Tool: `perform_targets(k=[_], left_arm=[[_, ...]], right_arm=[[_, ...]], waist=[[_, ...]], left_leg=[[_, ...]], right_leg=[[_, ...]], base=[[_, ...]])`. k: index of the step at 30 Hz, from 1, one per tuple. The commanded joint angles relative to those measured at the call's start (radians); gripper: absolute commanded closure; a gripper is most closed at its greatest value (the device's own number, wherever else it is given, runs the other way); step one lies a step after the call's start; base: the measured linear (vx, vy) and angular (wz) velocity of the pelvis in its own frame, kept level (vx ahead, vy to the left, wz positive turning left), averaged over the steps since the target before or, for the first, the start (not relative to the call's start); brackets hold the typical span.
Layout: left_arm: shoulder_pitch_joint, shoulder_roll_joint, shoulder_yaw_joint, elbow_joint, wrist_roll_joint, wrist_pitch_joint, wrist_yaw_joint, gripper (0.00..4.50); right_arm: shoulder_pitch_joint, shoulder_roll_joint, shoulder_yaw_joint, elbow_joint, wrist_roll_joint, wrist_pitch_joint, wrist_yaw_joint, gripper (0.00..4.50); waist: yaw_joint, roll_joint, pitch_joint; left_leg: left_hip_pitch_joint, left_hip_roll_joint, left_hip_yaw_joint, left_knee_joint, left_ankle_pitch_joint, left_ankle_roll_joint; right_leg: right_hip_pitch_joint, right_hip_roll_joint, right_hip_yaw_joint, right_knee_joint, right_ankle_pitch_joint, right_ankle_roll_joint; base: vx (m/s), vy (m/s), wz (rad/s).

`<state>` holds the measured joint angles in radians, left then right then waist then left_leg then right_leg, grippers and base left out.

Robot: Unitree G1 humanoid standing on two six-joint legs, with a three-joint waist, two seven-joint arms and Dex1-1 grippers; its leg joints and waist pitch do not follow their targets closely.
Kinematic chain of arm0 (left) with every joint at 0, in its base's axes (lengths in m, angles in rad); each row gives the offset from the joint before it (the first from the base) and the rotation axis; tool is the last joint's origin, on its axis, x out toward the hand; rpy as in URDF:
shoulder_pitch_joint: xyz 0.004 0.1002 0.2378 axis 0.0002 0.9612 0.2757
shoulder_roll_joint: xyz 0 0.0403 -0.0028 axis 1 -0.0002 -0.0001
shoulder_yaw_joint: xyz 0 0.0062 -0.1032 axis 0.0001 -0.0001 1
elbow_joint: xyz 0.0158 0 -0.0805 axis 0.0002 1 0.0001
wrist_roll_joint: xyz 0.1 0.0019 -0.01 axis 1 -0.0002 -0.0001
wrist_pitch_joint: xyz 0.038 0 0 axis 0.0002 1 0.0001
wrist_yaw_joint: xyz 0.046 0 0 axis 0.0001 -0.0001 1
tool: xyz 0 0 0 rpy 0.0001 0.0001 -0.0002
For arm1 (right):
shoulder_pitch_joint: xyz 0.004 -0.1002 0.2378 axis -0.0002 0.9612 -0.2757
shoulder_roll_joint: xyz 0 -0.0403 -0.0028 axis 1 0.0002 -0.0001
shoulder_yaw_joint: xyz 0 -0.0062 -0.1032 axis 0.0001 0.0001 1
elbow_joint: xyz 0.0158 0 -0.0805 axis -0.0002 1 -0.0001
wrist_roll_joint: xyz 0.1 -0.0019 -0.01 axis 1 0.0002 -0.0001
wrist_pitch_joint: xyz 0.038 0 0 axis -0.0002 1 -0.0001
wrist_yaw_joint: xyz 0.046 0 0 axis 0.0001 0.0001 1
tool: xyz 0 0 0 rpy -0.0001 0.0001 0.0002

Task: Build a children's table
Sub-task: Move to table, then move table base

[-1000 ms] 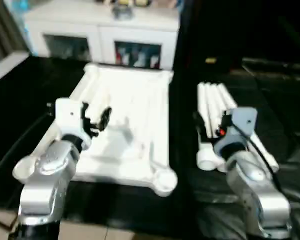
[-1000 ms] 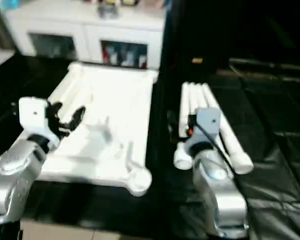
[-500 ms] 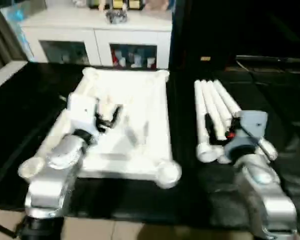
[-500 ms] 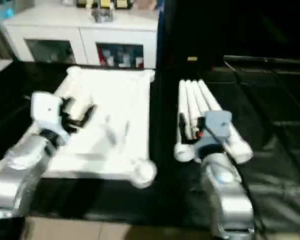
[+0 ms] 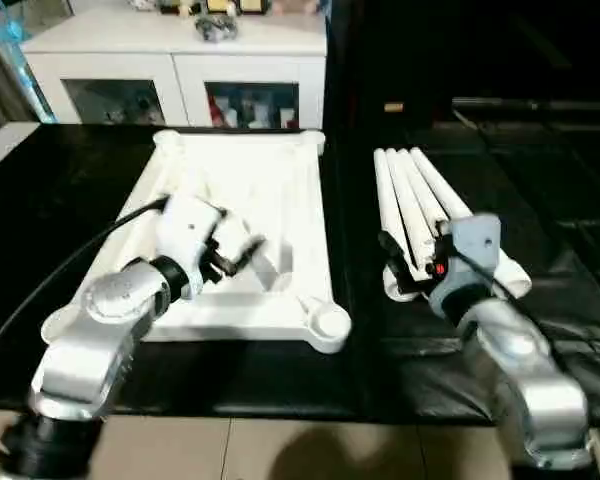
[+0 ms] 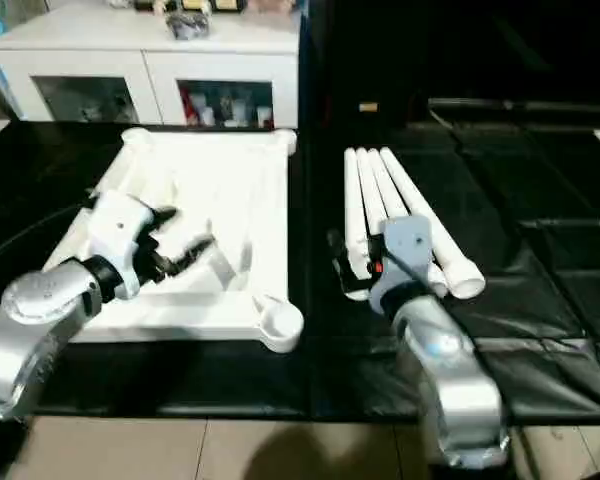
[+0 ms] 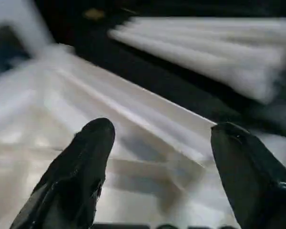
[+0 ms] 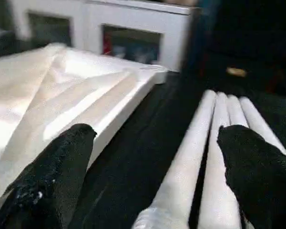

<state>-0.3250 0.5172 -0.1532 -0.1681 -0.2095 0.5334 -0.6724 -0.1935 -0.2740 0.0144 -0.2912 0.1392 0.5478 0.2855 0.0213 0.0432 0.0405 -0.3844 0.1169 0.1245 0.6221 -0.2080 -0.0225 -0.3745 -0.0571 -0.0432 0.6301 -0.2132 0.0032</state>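
The white plastic rectangular tabletop (image 5: 270,190) lay upside down on the black table surface (image 5: 230,375), its ribbed underside facing up and round sockets at its corners. The left gripper (image 5: 242,252) hung over the near half of that underside, its two black fingers (image 7: 81,167) spread apart with nothing between them; whether they touched the plastic could not be told. In the left wrist view the raised ribs ran between the fingers as smooth, glossy ridges.

To the right, well apart from the tabletop across a strip of black surface, four long white tapered tube legs (image 5: 415,205) lay side by side in a tight bundle, narrow ends pointing away from the robot and open round ends toward it. The right gripper (image 8: 152,186) was poised over the near ends of the legs, its black fingers (image 8: 52,176) standing wide, holding nothing. A small red mark showed on the right wrist housing (image 5: 465,250).

Behind the table stood a white cabinet with glass doors (image 5: 180,75), with small objects on top. No writing could be read anywhere.
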Motion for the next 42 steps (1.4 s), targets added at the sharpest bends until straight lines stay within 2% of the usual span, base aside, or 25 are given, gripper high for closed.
perform_targets(k=[1,2,3,4,6,7,8,10,11,12,14,18,19,20,21,22,23,25,26,27,29,30,38,39,42], left_arm=[[-0.018,0.037,-0.050,0.017,0.016,-0.022,-0.099,0.84],[-0.024,0.056,-0.073,0.022,0.014,-0.025,-0.146,0.84],[-0.030,0.078,-0.097,0.023,0.004,-0.014,-0.195,0.84],[-0.037,0.101,-0.121,0.022,-0.004,-0.011,-0.242,0.84],[-0.047,0.118,-0.138,0.025,-0.020,0.013,-0.283,0.84],[-0.047,0.118,-0.138,0.025,-0.020,0.013,-0.283,0.84],[-0.075,0.140,-0.180,0.049,-0.017,0.032,-0.351,0.84],[-0.107,0.151,-0.226,0.096,0.023,0.015,-0.387,0.84],[-0.114,0.153,-0.237,0.108,0.035,0.009,-0.393,0.84],[-0.127,0.153,-0.254,0.132,0.058,-0.003,-0.400,0.84],[-0.127,0.153,-0.254,0.132,0.058,-0.003,-0.400,0.84],[-0.127,0.153,-0.254,0.132,0.058,-0.003,-0.400,0.84],[-0.144,0.144,-0.268,0.167,0.084,-0.018,-0.395,1.02],[-0.154,0.138,-0.275,0.189,0.098,-0.027,-0.391,1.13],[-0.187,0.125,-0.293,0.246,0.112,-0.044,-0.418,1.20],[-0.198,0.121,-0.301,0.266,0.118,-0.052,-0.426,1.20],[-0.234,0.109,-0.324,0.324,0.135,-0.077,-0.451,1.26],[-0.251,0.110,-0.343,0.346,0.139,-0.077,-0.475,1.39],[-0.253,0.110,-0.345,0.348,0.139,-0.077,-0.477,1.60],[-0.261,0.107,-0.353,0.369,0.145,-0.095,-0.482,1.61],[-0.269,0.098,-0.356,0.396,0.156,-0.124,-0.486,1.71],[-0.273,0.095,-0.359,0.409,0.160,-0.136,-0.494,1.86],[-0.301,0.068,-0.363,0.480,0.170,-0.178,-0.532,2.50],[-0.305,0.066,-0.363,0.489,0.170,-0.179,-0.536,2.50],[-0.308,0.063,-0.360,0.497,0.167,-0.176,-0.548,2.89]], right_arm=[[-0.007,-0.044,0.032,0.005,0.011,0.026,0.080,0.06],[-0.004,-0.082,0.041,-0.003,0.023,0.028,0.133,0.06],[-0.001,-0.118,0.043,-0.017,0.048,0.040,0.189,0.06],[0.002,-0.150,0.041,-0.031,0.071,0.053,0.239,0.06],[0.005,-0.178,0.040,-0.048,0.095,0.064,0.286,0.06],[0.005,-0.178,0.040,-0.048,0.095,0.064,0.286,0.06],[0.018,-0.244,0.053,-0.088,0.146,0.090,0.382,0.06],[0.029,-0.297,0.071,-0.113,0.172,0.106,0.447,0.06],[0.031,-0.307,0.075,-0.117,0.176,0.107,0.459,0.06],[0.034,-0.323,0.081,-0.123,0.181,0.108,0.478,0.06],[0.034,-0.323,0.081,-0.123,0.181,0.108,0.478,0.06],[0.034,-0.323,0.081,-0.123,0.181,0.108,0.478,0.06],[0.037,-0.337,0.086,-0.130,0.188,0.117,0.494,0.01],[0.039,-0.345,0.088,-0.134,0.192,0.122,0.503,0.00],[0.048,-0.370,0.096,-0.147,0.194,0.133,0.523,0.00],[0.052,-0.378,0.097,-0.151,0.195,0.136,0.531,0.00],[0.063,-0.404,0.102,-0.165,0.196,0.147,0.553,0.00],[0.071,-0.423,0.102,-0.176,0.203,0.159,0.570,0.00],[0.073,-0.426,0.102,-0.178,0.205,0.160,0.572,0.00],[0.082,-0.441,0.103,-0.190,0.221,0.169,0.585,0.00],[0.086,-0.451,0.102,-0.199,0.235,0.176,0.596,0.00],[0.085,-0.454,0.103,-0.200,0.237,0.178,0.600,0.00],[0.077,-0.461,0.121,-0.190,0.234,0.177,0.608,0.00],[0.076,-0.463,0.126,-0.186,0.233,0.176,0.609,0.00],[0.072,-0.466,0.135,-0.178,0.228,0.172,0.613,0.00]], waist=[[0.004,0.005,-0.044],[0.009,0.013,-0.044],[0.010,0.009,-0.045],[0.012,0.011,-0.046],[0.015,0.008,-0.048],[0.015,0.008,-0.048],[0.017,0.008,-0.049],[0.023,0.008,-0.047],[0.022,0.007,-0.045],[0.024,0.008,-0.045],[0.024,0.007,-0.046],[0.022,0.004,-0.045],[0.022,0.007,-0.045],[0.022,0.003,-0.043],[0.024,0.005,-0.044],[0.023,0.014,-0.042],[0.028,0.016,-0.045],[0.031,0.013,-0.046],[0.032,0.012,-0.047],[0.032,0.015,-0.048],[0.031,0.012,-0.049],[0.032,0.019,-0.050],[0.033,0.016,-0.046],[0.034,0.017,-0.047],[0.035,0.019,-0.048]], left_leg=[[0.011,0.087,-0.033,-0.094,-0.278,-0.010],[0.013,0.088,-0.030,-0.094,-0.270,-0.005],[0.012,0.091,-0.029,-0.093,-0.254,-0.002],[0.012,0.092,-0.029,-0.092,-0.248,0.004],[0.011,0.095,-0.023,-0.090,-0.188,0.022],[0.011,0.095,-0.023,-0.090,-0.188,0.022],[0.014,0.096,-0.016,-0.088,-0.173,0.034],[0.019,0.099,-0.011,-0.087,-0.185,0.045],[0.016,0.099,-0.008,-0.088,-0.188,0.047],[0.019,0.101,-0.007,-0.088,-0.196,0.042],[0.020,0.104,-0.007,-0.089,-0.205,0.029],[0.018,0.103,-0.005,-0.088,-0.204,0.022],[0.018,0.103,-0.005,-0.088,-0.204,0.023],[0.018,0.101,-0.004,-0.088,-0.216,0.026],[0.021,0.102,-0.003,-0.087,-0.217,0.024],[0.026,0.101,-0.002,-0.087,-0.236,0.017],[0.026,0.102,-0.003,-0.087,-0.230,0.014],[0.021,0.106,-0.005,-0.090,-0.217,0.013],[0.020,0.107,-0.005,-0.088,-0.202,0.018],[0.017,0.106,-0.005,-0.088,-0.192,0.024],[0.015,0.105,-0.004,-0.084,-0.176,0.035],[0.017,0.105,-0.004,-0.083,-0.177,0.035],[0.020,0.109,-0.003,-0.086,-0.212,0.024],[0.021,0.110,-0.003,-0.086,-0.211,0.022],[0.020,0.110,-0.003,-0.086,-0.197,0.025]], right_leg=[[0.032,-0.090,0.057,-0.087,-0.246,-0.181],[0.032,-0.093,0.059,-0.087,-0.235,-0.185],[0.034,-0.093,0.058,-0.084,-0.205,-0.195],[0.036,-0.093,0.058,-0.083,-0.190,-0.199],[0.039,-0.093,0.056,-0.075,-0.106,-0.232],[0.039,-0.093,0.056,-0.075,-0.106,-0.232],[0.039,-0.093,0.054,-0.072,-0.078,-0.249],[0.039,-0.091,0.055,-0.075,-0.099,-0.242],[0.038,-0.092,0.055,-0.076,-0.107,-0.241],[0.037,-0.093,0.056,-0.078,-0.132,-0.237],[0.035,-0.097,0.056,-0.080,-0.155,-0.244],[0.035,-0.098,0.056,-0.080,-0.158,-0.253],[0.035,-0.097,0.056,-0.080,-0.160,-0.254],[0.035,-0.094,0.056,-0.084,-0.183,-0.246],[0.034,-0.096,0.057,-0.084,-0.192,-0.243],[0.031,-0.091,0.057,-0.092,-0.213,-0.233],[0.034,-0.092,0.058,-0.088,-0.205,-0.226],[0.038,-0.097,0.058,-0.085,-0.180,-0.232],[0.038,-0.099,0.058,-0.082,-0.150,-0.241],[0.041,-0.098,0.057,-0.082,-0.126,-0.248],[0.042,-0.100,0.057,-0.080,-0.104,-0.256],[0.042,-0.101,0.057,-0.080,-0.105,-0.260],[0.038,-0.101,0.057,-0.085,-0.169,-0.265],[0.038,-0.102,0.057,-0.084,-0.167,-0.265],[0.038,-0.102,0.057,-0.083,-0.145,-0.268]], base=[[0.000,0.000,0.00],[0.000,0.000,0.00],[0.000,0.000,0.00],[0.000,0.000,0.00],[0.000,0.000,0.00],[0.000,0.000,0.00],[0.000,0.000,0.00],[0.000,0.000,0.00],[0.000,0.000,0.00],[0.000,0.000,0.00],[0.000,0.000,0.00],[0.000,0.000,0.00],[0.000,0.000,0.00],[0.000,0.000,0.00],[0.000,0.000,0.00],[0.000,0.000,0.00],[0.000,0.000,0.00],[0.000,0.000,0.00],[0.000,0.000,0.00],[0.000,0.000,0.00],[0.000,0.000,0.00],[0.000,0.000,0.00],[0.000,0.000,0.00],[0.000,0.000,0.00],[0.000,0.000,0.00]])
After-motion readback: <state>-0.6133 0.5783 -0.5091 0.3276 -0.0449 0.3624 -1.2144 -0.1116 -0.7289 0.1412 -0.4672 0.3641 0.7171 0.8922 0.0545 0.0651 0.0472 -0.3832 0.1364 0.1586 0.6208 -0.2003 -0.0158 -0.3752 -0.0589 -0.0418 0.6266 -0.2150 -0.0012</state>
